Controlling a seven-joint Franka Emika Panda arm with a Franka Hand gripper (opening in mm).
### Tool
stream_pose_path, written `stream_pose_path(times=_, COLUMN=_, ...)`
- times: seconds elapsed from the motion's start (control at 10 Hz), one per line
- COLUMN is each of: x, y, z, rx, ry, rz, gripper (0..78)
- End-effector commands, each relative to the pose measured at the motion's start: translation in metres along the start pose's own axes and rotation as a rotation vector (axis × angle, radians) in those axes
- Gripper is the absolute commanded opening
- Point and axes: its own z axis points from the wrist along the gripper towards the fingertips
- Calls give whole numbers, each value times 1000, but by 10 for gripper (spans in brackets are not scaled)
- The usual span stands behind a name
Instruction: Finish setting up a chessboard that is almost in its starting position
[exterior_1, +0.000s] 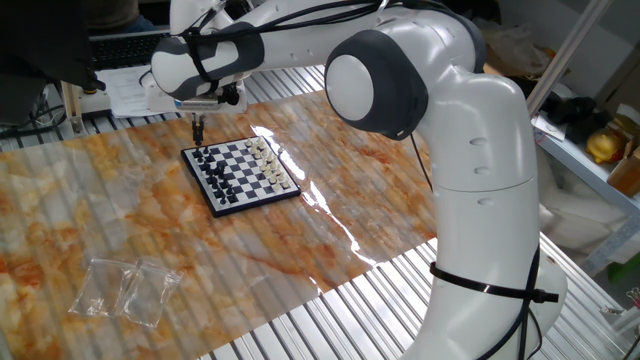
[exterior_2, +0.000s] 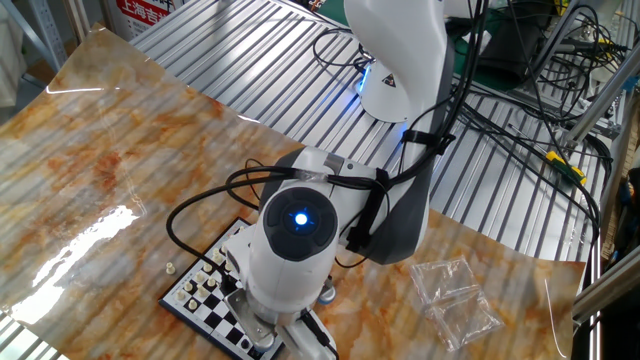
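**Fingers above the board's far corner**

I see the chessboard (exterior_1: 240, 172) on the marbled bench (exterior_1: 120, 230), the gripper (exterior_1: 197, 128) hovering at its 11 o'clock corner. The fingers look nearly closed, though I cannot tell if they hold anything. One pale piece (exterior_2: 170, 268) lies off-board at 9 o'clock.

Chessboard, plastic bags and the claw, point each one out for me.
chessboard (exterior_1: 240, 172), one fixed view, on the middle squares.
plastic bags (exterior_1: 128, 290), one fixed view, on the clear film.
claw (exterior_1: 197, 129), one fixed view, at its dark fingertips.

opposite elevated views, sharing chessboard (exterior_1: 240, 172)
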Motion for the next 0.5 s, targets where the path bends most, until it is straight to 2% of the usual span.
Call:
stream_pose_path(times=0.1, x=-2, y=-1, z=-1, rx=-2, ry=-4, rz=-4, gripper=11)
stream_pose_path(times=0.3, x=-2, y=-1, z=-1, rx=-8, ry=1, rz=6, gripper=11)
stream_pose_path(times=0.4, x=-2, y=-1, z=-1, rx=-26, ry=21, rz=25, gripper=11)
stream_pose_path(times=0.5, x=-2, y=-1, z=-1, rx=-27, ry=23, rz=30, gripper=11)
